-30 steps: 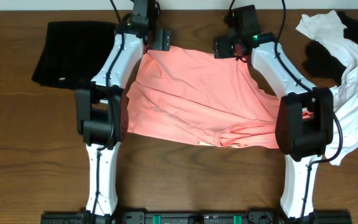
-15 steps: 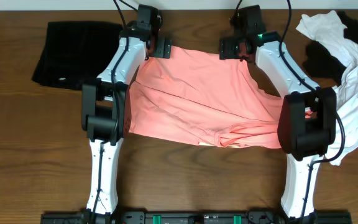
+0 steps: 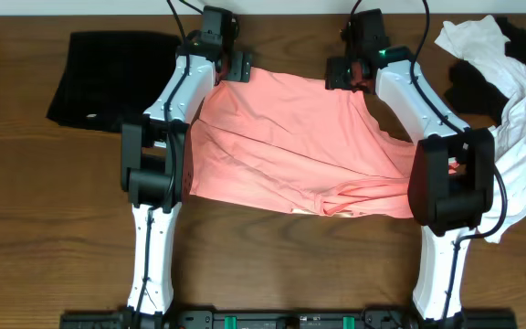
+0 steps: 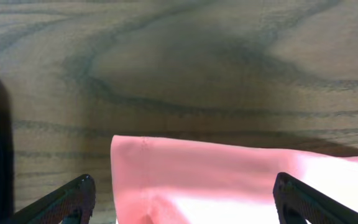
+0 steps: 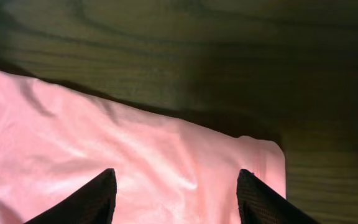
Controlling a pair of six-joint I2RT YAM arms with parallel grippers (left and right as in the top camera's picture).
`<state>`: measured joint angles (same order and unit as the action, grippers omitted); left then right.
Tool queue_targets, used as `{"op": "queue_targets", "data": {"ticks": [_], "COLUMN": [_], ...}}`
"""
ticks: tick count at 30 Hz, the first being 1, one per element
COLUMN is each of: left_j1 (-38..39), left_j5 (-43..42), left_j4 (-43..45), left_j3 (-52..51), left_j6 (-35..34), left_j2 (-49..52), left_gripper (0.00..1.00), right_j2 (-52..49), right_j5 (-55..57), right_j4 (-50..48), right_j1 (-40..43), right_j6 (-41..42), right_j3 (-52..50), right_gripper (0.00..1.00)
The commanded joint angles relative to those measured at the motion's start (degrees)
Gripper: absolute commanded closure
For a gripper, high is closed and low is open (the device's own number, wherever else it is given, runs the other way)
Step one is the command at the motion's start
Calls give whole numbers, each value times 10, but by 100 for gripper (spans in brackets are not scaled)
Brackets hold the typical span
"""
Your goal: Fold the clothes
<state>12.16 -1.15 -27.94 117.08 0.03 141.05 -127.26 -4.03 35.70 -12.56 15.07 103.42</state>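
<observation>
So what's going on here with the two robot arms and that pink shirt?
Two robot arms are folding clothes. A salmon-pink T-shirt lies spread and wrinkled on the wooden table. The left jaws stand open over one far corner, the right jaws over the other; neither grips it yet. A folded black garment lies at the left, a white garment and a loose black garment heaped at the right.

A dark brown wooden table (image 3: 26, 201) fills nearly the whole scene, its grain running left to right in long wavy bands, with a broad swirl in the wood near the far edge. Beyond that edge a thin pale strip (image 3: 80, 5) shows. The light is even from above, casting only soft shadows on the wood.
</observation>
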Motion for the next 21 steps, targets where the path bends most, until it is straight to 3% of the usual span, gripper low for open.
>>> {"op": "queue_targets", "data": {"ticks": [1,8,11,15,21], "left_j1": [2,3,5,9,16], "left_j5": [0,0,0,0,1], "left_j4": [9,14,15,20,25], "left_j3": [-1,-3,-3,-3,-3], "left_j6": [4,4,4,3,4], "left_j2": [13,31,33,33,33], "left_gripper": [11,12,17,43,66], "right_j2": [-4,-4,-4,-5,-21], "right_j5": [8,25,27,27,27], "right_j4": [1,2,3,3,6], "right_j1": [2,3,6,9,11], "right_j6": [12,23,23,23,23], "right_j3": [-5,-10,-11,-12,-12], "right_gripper": [41,42,43,44,45]}}
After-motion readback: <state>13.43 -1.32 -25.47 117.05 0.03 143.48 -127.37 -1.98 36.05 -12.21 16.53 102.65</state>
